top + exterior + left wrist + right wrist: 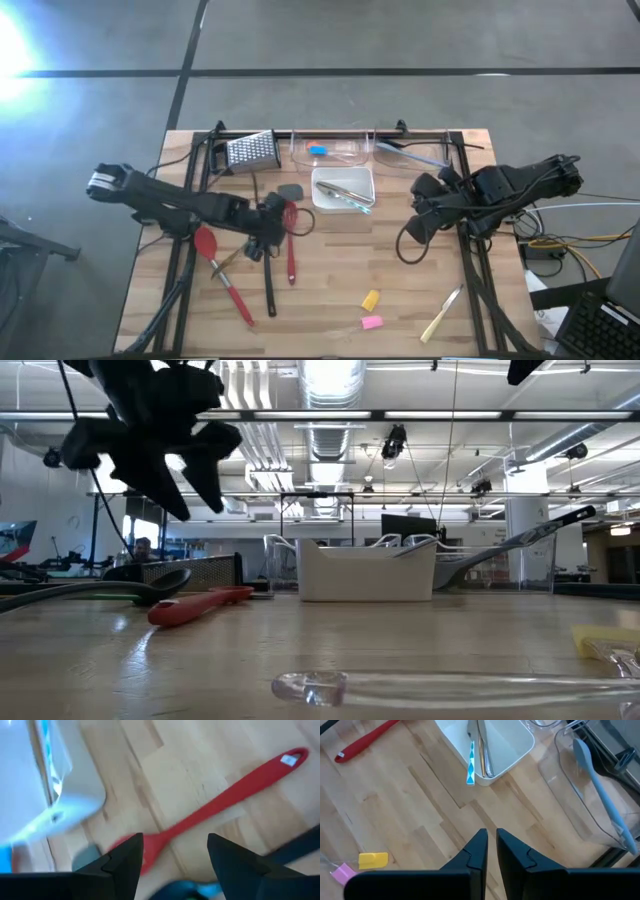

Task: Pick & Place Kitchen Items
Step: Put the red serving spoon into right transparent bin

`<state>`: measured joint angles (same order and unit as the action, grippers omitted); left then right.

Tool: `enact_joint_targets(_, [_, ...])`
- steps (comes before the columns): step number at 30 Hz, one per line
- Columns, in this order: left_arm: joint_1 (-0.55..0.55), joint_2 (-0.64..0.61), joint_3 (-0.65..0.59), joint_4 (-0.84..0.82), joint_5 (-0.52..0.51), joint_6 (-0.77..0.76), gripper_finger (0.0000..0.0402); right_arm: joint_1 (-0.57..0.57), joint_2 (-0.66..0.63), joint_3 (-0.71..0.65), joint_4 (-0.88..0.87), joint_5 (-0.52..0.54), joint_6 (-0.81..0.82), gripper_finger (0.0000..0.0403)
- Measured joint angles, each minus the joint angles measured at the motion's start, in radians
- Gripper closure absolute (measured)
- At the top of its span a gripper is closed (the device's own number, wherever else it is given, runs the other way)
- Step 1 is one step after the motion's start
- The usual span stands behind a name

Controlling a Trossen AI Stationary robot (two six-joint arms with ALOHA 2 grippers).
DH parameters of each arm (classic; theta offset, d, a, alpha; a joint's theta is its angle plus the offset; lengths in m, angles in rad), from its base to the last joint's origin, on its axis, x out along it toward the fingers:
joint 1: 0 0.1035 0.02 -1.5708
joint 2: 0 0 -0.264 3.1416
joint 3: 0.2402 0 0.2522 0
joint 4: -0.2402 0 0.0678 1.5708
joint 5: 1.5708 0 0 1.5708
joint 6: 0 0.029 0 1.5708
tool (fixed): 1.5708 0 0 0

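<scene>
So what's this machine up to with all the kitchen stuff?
It is sorting utensils on a wooden table. The left gripper hangs open just above a red spatula, holding nothing yet. The right gripper is shut and empty, waiting near the white tray, which already holds utensils.

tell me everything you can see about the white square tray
The white square tray is a plastic-looking, deep-walled dish with rounded corners, sitting upright on the wooden table near the back centre, just in front of a clear bin. Metal utensils, one with a blue-and-white handle, lie in it, poking over one edge. No gripper touches it.
</scene>
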<state>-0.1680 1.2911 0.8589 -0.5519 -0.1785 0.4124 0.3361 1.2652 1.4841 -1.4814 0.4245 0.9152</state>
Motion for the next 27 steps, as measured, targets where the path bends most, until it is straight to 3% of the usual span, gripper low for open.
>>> enact_joint_targets(10, [-0.006,0.189,0.085,0.017,-0.005,0.341,0.0174,0.0,0.0,0.0,0.003,-0.005,0.002,0.0369])
enact_joint_targets(27, [0.001,0.288,0.143,-0.006,-0.024,0.519,0.0174,0.0,0.0,-0.001,0.01,-0.005,-0.001,0.0369])
